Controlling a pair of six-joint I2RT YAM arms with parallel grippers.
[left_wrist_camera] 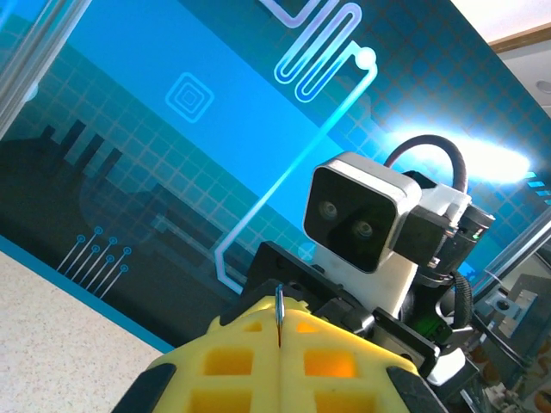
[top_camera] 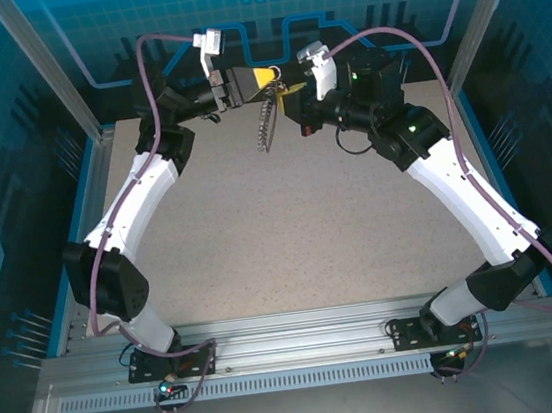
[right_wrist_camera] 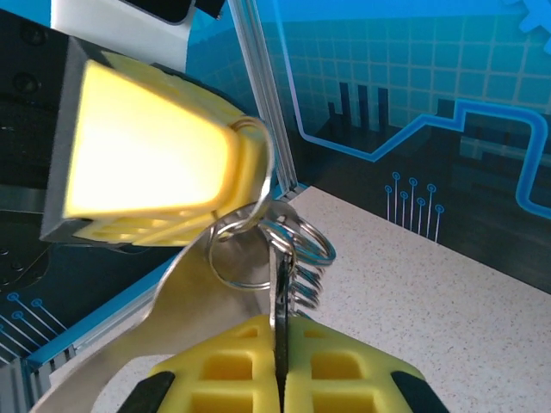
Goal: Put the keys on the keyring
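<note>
The right gripper point(right_wrist_camera: 280, 340) is pressed together on a thin, edge-on metal piece, judged to be the keys point(right_wrist_camera: 280, 284). The keyring point(top_camera: 266, 127) is pinched at its top by the left gripper point(right_wrist_camera: 245, 168) and hangs just beside, above the table point(top_camera: 290, 235). The rings point(right_wrist_camera: 301, 245) should be threaded slowly, with both grips held firm.

The keyring point(right_wrist_camera: 146, 335) is blurred, cut off at the lower edge.

The top camera looks down from above and behind the arms point(top_camera: 143, 193) over the whole surface point(top_camera: 290, 235), while each wrist camera peers close past its own yellow jaws toward the other, all sharing the keyring point(top_camera: 266, 122) between them near the far edge.
</note>
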